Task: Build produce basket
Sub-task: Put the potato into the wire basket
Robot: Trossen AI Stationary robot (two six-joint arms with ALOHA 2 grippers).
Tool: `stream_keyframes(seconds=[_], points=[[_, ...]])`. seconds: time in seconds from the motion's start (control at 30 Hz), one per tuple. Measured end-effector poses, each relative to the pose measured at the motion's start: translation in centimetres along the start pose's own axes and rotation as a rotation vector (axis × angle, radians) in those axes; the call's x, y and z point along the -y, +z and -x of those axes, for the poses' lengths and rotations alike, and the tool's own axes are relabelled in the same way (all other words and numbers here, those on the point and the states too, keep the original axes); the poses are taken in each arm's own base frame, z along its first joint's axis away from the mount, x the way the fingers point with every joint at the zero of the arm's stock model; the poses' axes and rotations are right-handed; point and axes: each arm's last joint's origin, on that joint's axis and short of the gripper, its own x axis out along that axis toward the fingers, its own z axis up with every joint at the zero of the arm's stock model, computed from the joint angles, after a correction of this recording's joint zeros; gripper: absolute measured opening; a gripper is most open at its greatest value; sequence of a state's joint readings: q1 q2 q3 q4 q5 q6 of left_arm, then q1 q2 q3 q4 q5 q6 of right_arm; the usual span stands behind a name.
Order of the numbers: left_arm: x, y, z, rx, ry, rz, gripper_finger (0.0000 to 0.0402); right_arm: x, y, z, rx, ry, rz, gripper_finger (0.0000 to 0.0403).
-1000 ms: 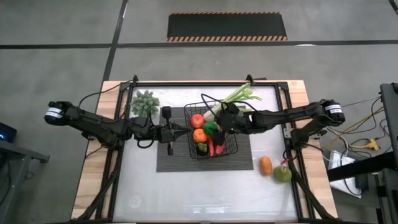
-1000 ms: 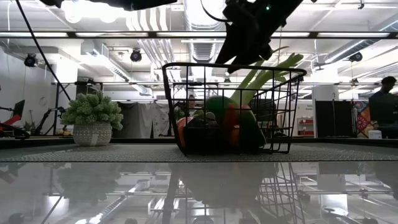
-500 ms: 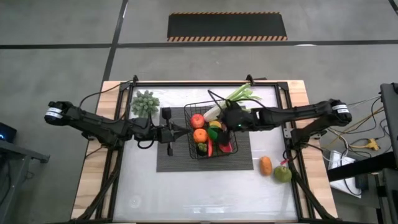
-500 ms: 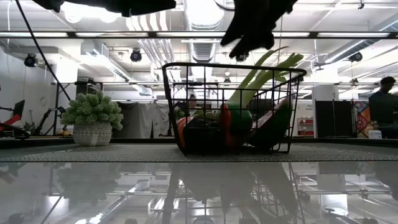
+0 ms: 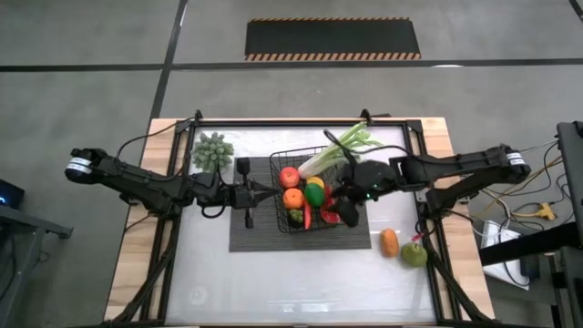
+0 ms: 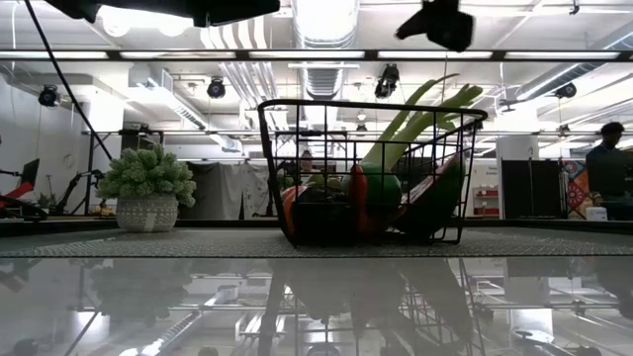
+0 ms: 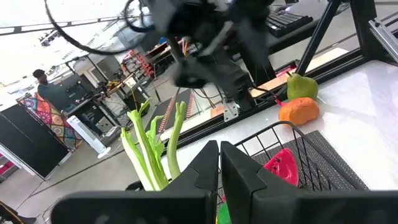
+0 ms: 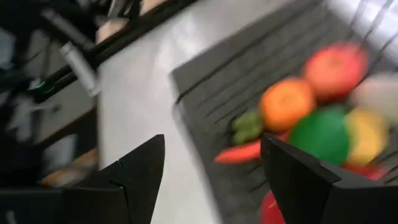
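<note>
The black wire basket (image 5: 284, 219) stands on the dark ribbed mat (image 5: 255, 232). It holds a red round piece (image 5: 289, 176), an orange one (image 5: 292, 198), a green one (image 5: 315, 194), a red chili (image 5: 308, 218) and a leek (image 5: 339, 149) that sticks out over the far right rim. A dark green piece (image 6: 441, 203) leans on the right wall. My left gripper (image 5: 271, 190) is shut above the basket's left wall. My right gripper (image 8: 214, 180) hangs open above the basket's right side, with nothing between its fingers. An orange piece (image 5: 389, 241) and a green pear (image 5: 414, 254) lie on the table at the near right. My left gripper points level from the table's left over the basket's left rim (image 5: 278, 187). Its shut fingers (image 7: 219, 167) are well above the rim and do not touch the wire.
A potted green plant (image 5: 214, 150) stands at the far left of the table. Bare table top (image 5: 273, 282) runs along the near edge.
My right gripper has risen out of the basket and drawn back toward the table's right and near edges, tipping and rolling as it went. A dark green piece that it carried now leans against the basket's right wall.
</note>
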State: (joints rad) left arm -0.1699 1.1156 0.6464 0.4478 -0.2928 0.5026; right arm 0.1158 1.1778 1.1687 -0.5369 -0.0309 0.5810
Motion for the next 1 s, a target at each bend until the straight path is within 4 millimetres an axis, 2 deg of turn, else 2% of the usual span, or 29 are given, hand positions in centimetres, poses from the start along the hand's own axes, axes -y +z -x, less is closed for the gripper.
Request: stream_keyframes(seconds=[0.13, 0.23, 0.33, 0.43, 0.57, 0.73, 1.0], points=[[0.0, 0.0, 0.0, 0.001, 0.0, 0.0, 0.0, -1.2, -1.6, -0.3, -0.136, 0.062, -0.095, 0.0247], [0.0, 0.0, 0.0, 0.001, 0.0, 0.0, 0.0, -1.6, -3.4, -0.5, -0.276, 0.015, -0.177, 0.0247], [0.0, 0.0, 0.0, 0.001, 0.0, 0.0, 0.0, -1.5, -5.6, 0.2, -0.441, -0.129, -0.287, 0.0247], [0.0, 0.0, 0.0, 0.0, 0.0, 0.0, 0.0, -1.2, -7.9, 1.4, -0.561, -0.357, -0.41, 0.0247], [0.0, 0.0, 0.0, 0.0, 0.0, -0.001, 0.0, -1.0, -10.2, 2.6, -0.619, -0.595, -0.541, 0.0252], [0.0, 0.0, 0.0, 0.0, 0.0, -0.005, 0.0, -1.2, -11.8, 2.6, -0.605, -0.661, -0.595, 0.0288], [0.0, 0.0, 0.0, -0.003, -0.002, -0.007, 0.0, -0.1, -14.3, 0.7, -0.656, -0.747, -0.608, 0.0331]])
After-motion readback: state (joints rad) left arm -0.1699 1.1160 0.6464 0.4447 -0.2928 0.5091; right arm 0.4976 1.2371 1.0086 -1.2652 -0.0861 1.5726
